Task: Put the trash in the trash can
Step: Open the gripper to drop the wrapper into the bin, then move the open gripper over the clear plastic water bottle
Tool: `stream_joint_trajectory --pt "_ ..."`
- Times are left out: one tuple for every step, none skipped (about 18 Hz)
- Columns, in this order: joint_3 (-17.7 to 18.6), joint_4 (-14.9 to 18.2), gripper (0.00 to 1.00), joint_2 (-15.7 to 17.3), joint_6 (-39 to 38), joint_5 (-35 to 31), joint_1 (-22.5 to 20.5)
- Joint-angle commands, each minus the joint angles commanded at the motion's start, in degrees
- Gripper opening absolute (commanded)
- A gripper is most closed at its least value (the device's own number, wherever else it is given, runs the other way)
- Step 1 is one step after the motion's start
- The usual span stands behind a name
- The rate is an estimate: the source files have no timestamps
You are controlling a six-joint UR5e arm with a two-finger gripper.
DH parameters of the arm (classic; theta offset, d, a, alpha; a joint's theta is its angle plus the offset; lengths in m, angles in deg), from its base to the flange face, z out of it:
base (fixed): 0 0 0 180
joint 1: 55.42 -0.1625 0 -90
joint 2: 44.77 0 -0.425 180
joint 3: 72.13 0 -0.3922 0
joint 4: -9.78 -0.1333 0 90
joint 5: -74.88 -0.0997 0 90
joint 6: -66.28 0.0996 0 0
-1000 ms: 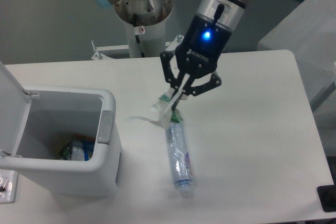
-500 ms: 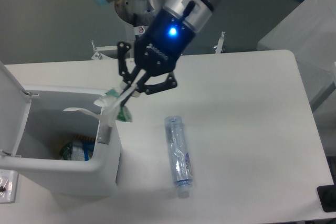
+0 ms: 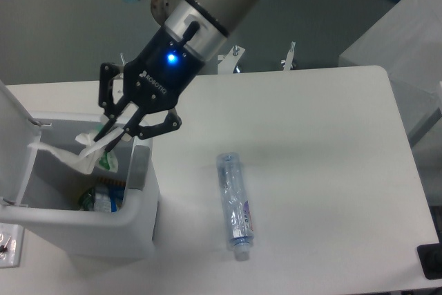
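Note:
My gripper [image 3: 107, 139] hangs over the open white trash can [image 3: 138, 229] at the left, shut on a crumpled clear plastic wrapper [image 3: 86, 153] with a green strip. The wrapper dangles inside the can's opening, above the rim's level at its right half. A clear plastic bottle [image 3: 233, 205] with a bluish label and a white cap lies flat on the table, to the right of the can, cap toward the front edge. The can's lid [image 3: 12, 136] stands open at the far left.
Some coloured packaging [image 3: 97, 200] lies at the bottom of the can. The robot's base column [image 3: 190, 53] stands at the table's back edge. A grey latch tab [image 3: 136, 168] sits on the can's right wall.
The gripper has carried the wrapper leftward from above the bottle to over the can's opening. The bottle has stayed where it lay.

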Motion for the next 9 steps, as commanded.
stream_joint_trajectory --pt "0.17 0.00 1.00 0.09 0.00 0.00 0.00" --pt "0.18 0.00 1.00 0.09 0.00 0.00 0.00" --pt "0.00 -0.09 1.00 -0.09 0.00 -0.09 0.00" --pt "-0.17 -0.18 1.00 -0.35 0.00 -0.09 0.00" --pt "-0.44 -0.27 1.00 -0.61 0.00 -0.09 0.00" --pt "-0.70 -0.27 1.00 -0.88 0.00 -0.09 -0.44" --pt "-0.88 -0.27 1.00 -1.31 0.00 -0.09 -1.05" --pt "-1.14 -0.27 1.00 -1.75 -0.09 -0.61 -1.92" --pt "-1.58 -0.27 1.00 -2.02 -0.09 -1.75 -2.54"
